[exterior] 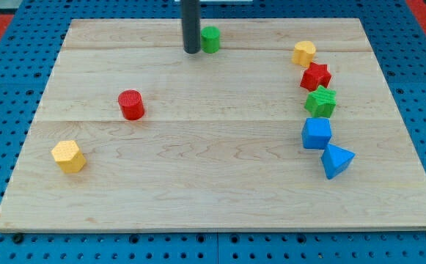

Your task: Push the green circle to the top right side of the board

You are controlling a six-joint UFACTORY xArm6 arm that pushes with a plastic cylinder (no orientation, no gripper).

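The green circle (pixel 210 39) is a small green cylinder near the view's top, a little left of centre, on the wooden board (pixel 213 183). My rod comes down from the top edge and my tip (pixel 191 50) rests on the board just left of the green circle, touching or almost touching its left side. The rod hides a little of the circle's left edge.
A red cylinder (pixel 131 105) stands left of centre. A yellow hexagon (pixel 68 156) lies at the lower left. Down the right side run a yellow block (pixel 304 53), a red star (pixel 316 76), a green star (pixel 320 102), a blue cube (pixel 316 134) and a blue triangle (pixel 336 160).
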